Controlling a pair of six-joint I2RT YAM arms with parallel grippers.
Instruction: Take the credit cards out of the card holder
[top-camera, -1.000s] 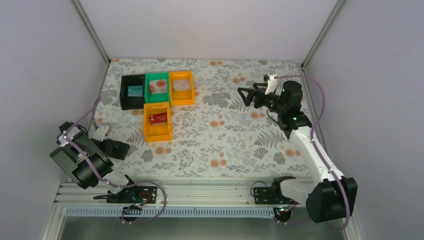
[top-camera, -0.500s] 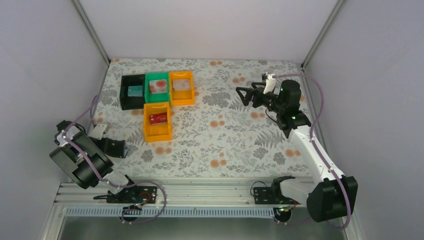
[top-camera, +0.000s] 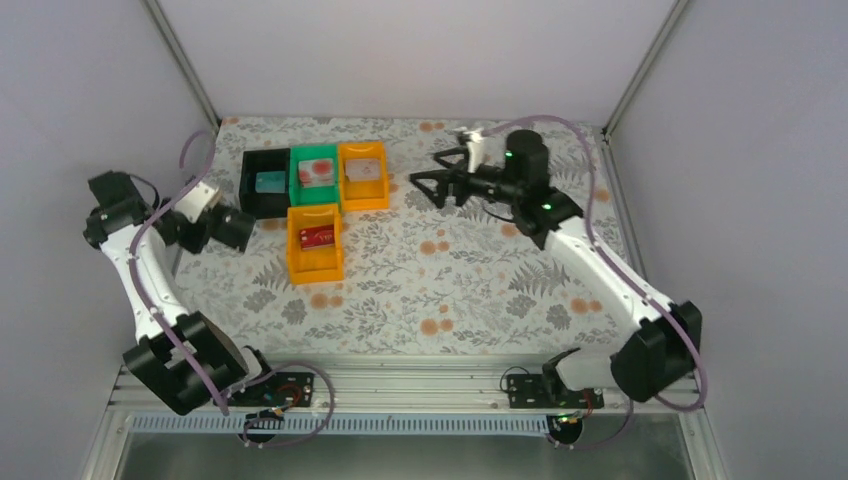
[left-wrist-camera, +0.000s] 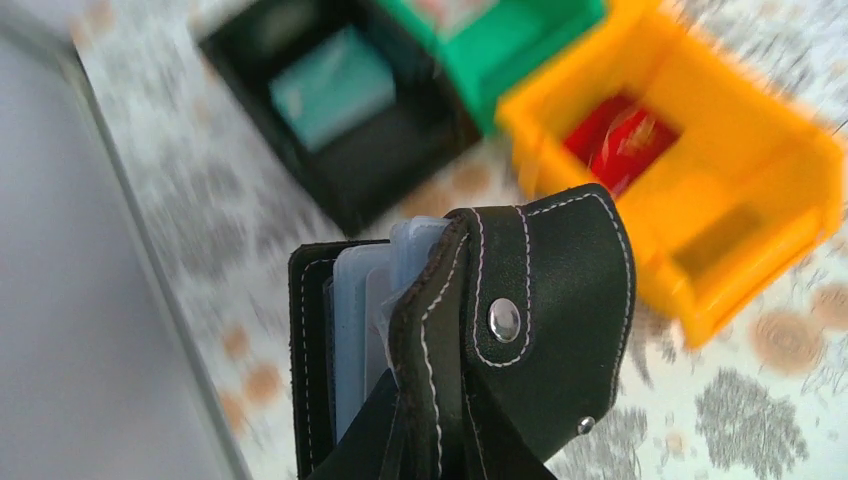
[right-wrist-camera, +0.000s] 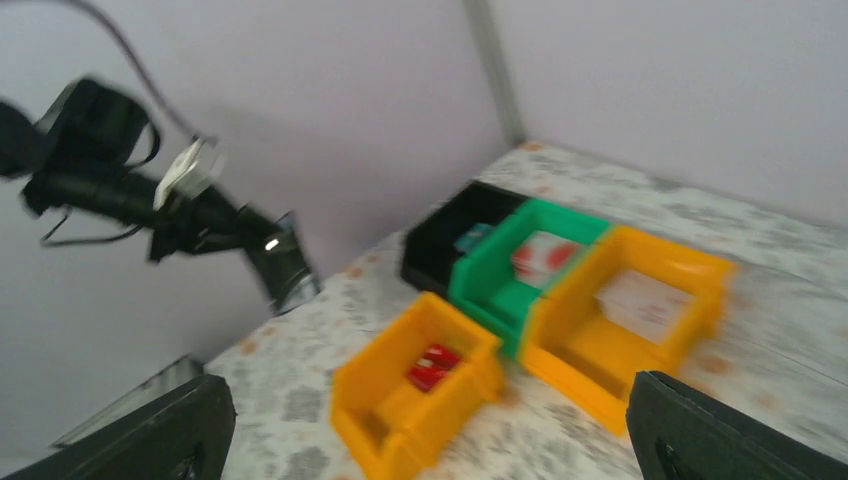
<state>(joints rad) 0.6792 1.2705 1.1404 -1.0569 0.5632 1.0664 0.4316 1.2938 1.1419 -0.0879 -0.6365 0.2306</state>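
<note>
My left gripper (top-camera: 218, 226) is shut on the black card holder (top-camera: 238, 228) and holds it in the air just left of the black tray (top-camera: 247, 190). In the left wrist view the card holder (left-wrist-camera: 520, 330) is folded, with pale blue sleeves showing at its edge. A teal card (top-camera: 268, 183) lies in the black tray, a whitish-and-red card (top-camera: 318, 172) in the green tray (top-camera: 300, 190), a pale grey card (top-camera: 362, 168) in the back orange tray (top-camera: 365, 202), and a red card (top-camera: 318, 236) in the front orange tray (top-camera: 315, 272). My right gripper (top-camera: 425, 185) is open and empty, right of the trays.
The four trays stand together at the back left of the flowered table (top-camera: 470, 280). Grey walls enclose the table on three sides. The right wrist view shows the front orange tray (right-wrist-camera: 390, 420), the red card (right-wrist-camera: 428, 365) and the left arm (right-wrist-camera: 110, 190) beyond it.
My left arm has lifted from the near left and swung back with the card holder to beside the black tray. My right arm has moved left, towards the trays.
</note>
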